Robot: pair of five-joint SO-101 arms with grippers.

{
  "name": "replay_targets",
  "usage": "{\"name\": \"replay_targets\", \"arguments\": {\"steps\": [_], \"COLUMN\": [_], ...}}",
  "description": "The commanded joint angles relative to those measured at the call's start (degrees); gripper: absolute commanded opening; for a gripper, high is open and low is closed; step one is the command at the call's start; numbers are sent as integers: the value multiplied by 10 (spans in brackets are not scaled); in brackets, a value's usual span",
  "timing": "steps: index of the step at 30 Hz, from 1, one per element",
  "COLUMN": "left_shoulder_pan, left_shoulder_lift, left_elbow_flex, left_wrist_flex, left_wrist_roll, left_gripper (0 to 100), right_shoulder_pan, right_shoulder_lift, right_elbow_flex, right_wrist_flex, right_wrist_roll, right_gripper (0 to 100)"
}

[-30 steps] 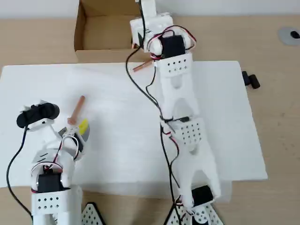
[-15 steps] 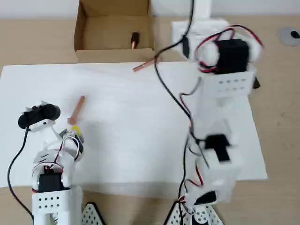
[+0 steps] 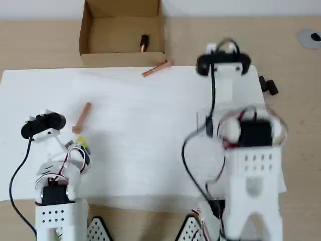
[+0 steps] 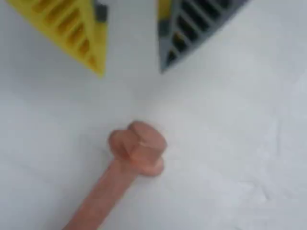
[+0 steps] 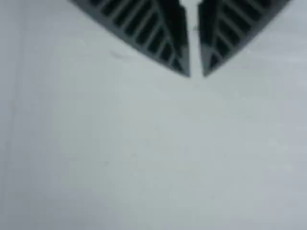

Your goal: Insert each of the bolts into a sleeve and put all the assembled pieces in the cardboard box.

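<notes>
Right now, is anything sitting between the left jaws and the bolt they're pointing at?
Nothing visible does. The left jaws stand open over the bolt, whose head lies just past their tips. What separates tips and head is bare white sheet.

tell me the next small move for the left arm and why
Probably ease the left pincer forward and down until it straddles the bolt, then close. In the left wrist view the pincer is open, and the bolt lies loose on the white sheet just beyond its tips, head toward them and untouched. The right pincer is shut and holds nothing.
</notes>
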Motion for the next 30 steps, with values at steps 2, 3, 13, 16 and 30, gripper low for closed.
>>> {"name": "replay_targets", "arguments": {"steps": [2, 3, 13, 16, 30], "left_shoulder_pan": [4, 4, 5, 5, 5], "left_shoulder_lift": [-5, -5, -5, -5, -5], "left_elbow_flex": [-2, -2, -2, -2, -2], "left_wrist_flex": [-2, -2, -2, -2, -2], "left_wrist_roll": [1, 0, 0, 0, 0], "left_gripper": [84, 84, 84, 84, 84], "right_shoulder_pan": [7, 7, 57, 59, 84], "right_shoulder_lift": [-154, -186, -337, -335, -340], "right_elbow_flex": [212, 248, 507, 538, 629], "right_wrist_flex": [-134, -167, -404, -422, -434], "right_wrist_roll": [7, 11, 76, 74, 74], "right_gripper": [9, 9, 9, 9, 10]}}
